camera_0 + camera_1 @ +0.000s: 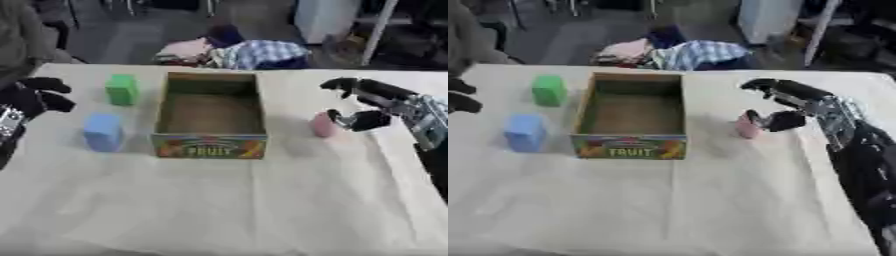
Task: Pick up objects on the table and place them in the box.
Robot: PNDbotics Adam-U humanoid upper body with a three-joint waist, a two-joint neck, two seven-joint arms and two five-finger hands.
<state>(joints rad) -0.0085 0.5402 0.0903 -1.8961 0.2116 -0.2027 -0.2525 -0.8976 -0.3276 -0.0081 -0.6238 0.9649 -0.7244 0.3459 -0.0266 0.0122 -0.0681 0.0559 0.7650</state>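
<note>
**Right hand at the pink block, box still empty**

My right hand (372, 107) comes in from the right edge of the table and sits just beside the small pink block (322, 125), which stands on the cream cloth-covered table (227, 200) to the right of the open cardboard box with the colourful "FRUIT" front panel (210, 146). The block lies toward the box from my palm, on my thumb side. My thumb is curled in low and looks to be touching the block's right face, while my upper fingers (767, 85) arch over and beyond it without closing; I judge the hand spread around the block rather than clamped on it, though I cannot see the contact itself clearly.

The block looks upright, its longer side roughly vertical, so a pinch across its width from the right seems the natural approach. From there the box lies to the block's left, a short carry over the near wall.

My left hand (35, 97) hovers at the left edge, fingers open with nothing in them. It is the nearer one to the green cube-like block (122, 89) and the light blue rectangular block (103, 131), both standing left of the box and apart from it. The pink block belongs to my right hand.

Nothing lies inside the box that I can see.
</note>
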